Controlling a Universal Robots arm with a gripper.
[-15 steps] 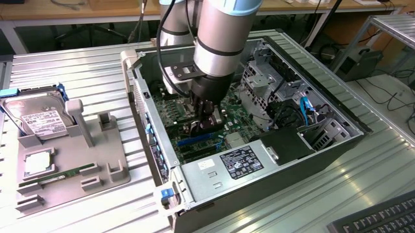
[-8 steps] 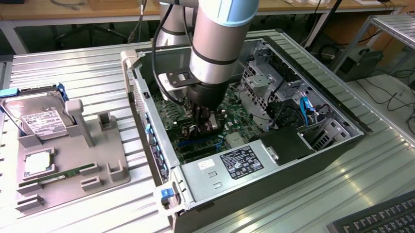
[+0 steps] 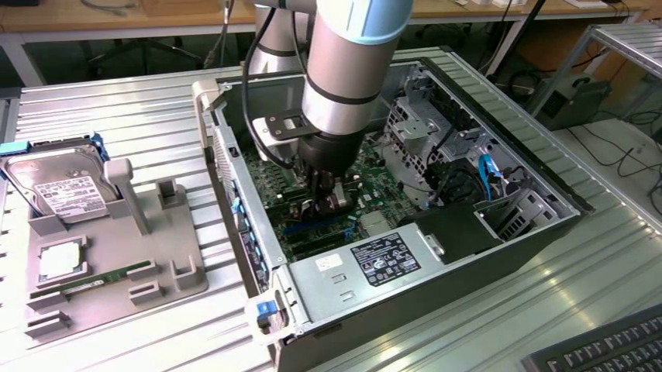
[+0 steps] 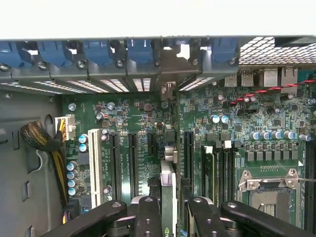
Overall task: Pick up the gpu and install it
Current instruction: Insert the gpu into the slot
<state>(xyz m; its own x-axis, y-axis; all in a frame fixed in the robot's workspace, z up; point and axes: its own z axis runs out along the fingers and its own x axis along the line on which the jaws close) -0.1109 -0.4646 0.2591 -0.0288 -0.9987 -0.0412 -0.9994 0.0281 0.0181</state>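
We see the robot arm [image 3: 352, 70] reaching down into an open computer case [image 3: 538, 225] that lies on its side, so the motherboard [image 4: 247, 113] faces up and can be reached from above. The gripper [image 3: 325, 194] hangs low over the middle of the board.

In the wrist view its black fingers [image 4: 148, 215] pinch the gpu [image 4: 167, 175] from both sides. The card stands upright on its long edge, so we see it only as a thin strip running away from the gripper. We judge it is held this way so that its bottom edge can meet a slot squarely. It runs parallel to the long black expansion slots [image 4: 133, 163], and its far end points at the row of blue clips [image 4: 140, 52] on the case's rear wall. We cannot tell whether it touches the board.

At the exterior view's left, well apart from the case, a grey holder [image 3: 155, 256] keeps a hard drive [image 3: 57, 182] and a green memory stick [image 3: 104, 277].
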